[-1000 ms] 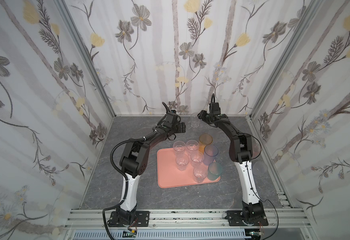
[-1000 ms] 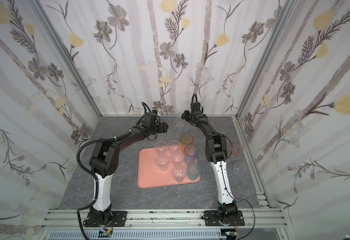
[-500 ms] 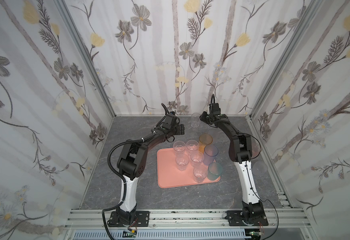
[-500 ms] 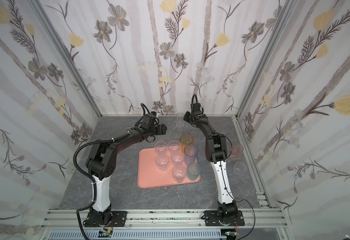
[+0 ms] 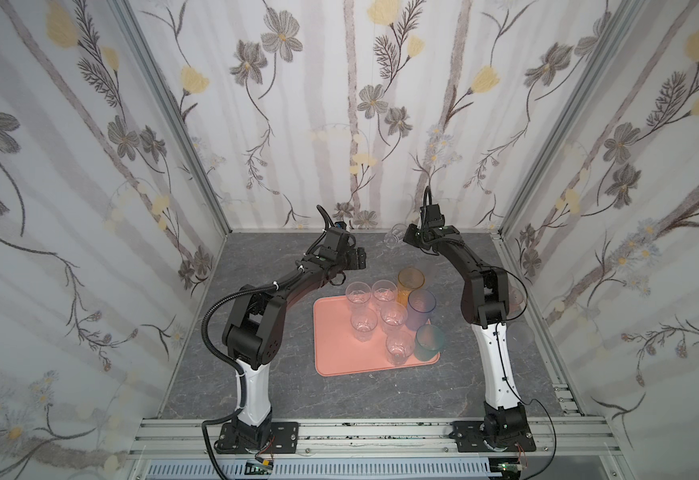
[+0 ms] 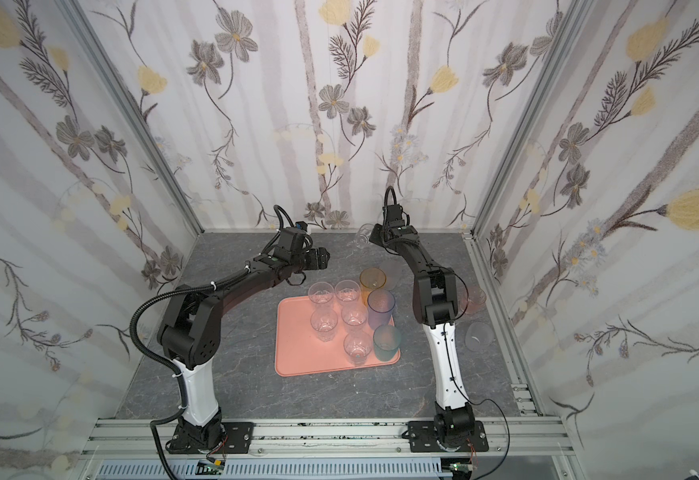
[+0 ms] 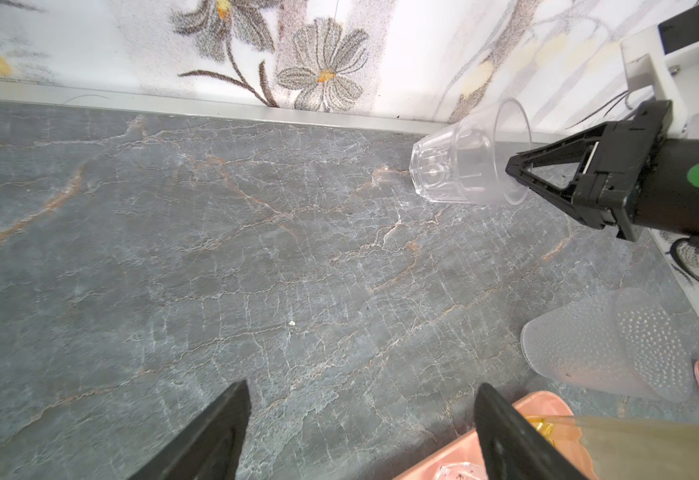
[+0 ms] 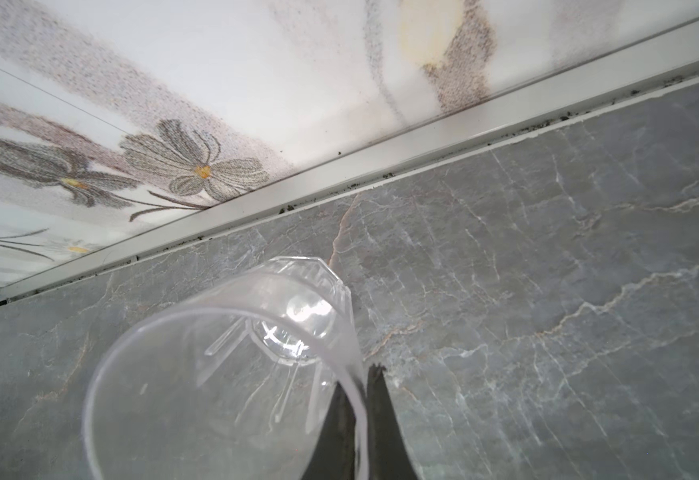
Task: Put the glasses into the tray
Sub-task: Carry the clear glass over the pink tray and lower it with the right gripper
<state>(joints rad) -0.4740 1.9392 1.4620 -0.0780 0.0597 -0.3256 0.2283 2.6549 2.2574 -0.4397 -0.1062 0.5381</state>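
Your right gripper [image 7: 513, 169] was pinched shut on the rim of a clear glass [image 7: 462, 162], with one finger inside the wall and one outside. The glass was tipped on its side, base pointing away from the gripper. It was close to the back wall [image 5: 339, 166] and well apart from the tray [image 5: 339, 353]. You could not tell from these views whether it touched the table [image 5: 256, 374]. Your left gripper [image 7: 362, 386] hung with its jaws wide apart and nothing between them, over bare table just beyond the tray's far edge. In both top views the tray carried five clear tumblers [image 5: 363, 324] standing upright. A purple glass [image 5: 421, 307] and a teal glass [image 5: 429, 343] stood along its right side, and an amber glass [image 5: 410, 282] at its far right corner. A frosted glass [image 7: 605, 349] stood off the tray just behind the amber one. A second frosted glass [image 6: 478, 336] and a pink glass [image 6: 474, 301] stood on the table to the right of the right arm [image 6: 435, 299].
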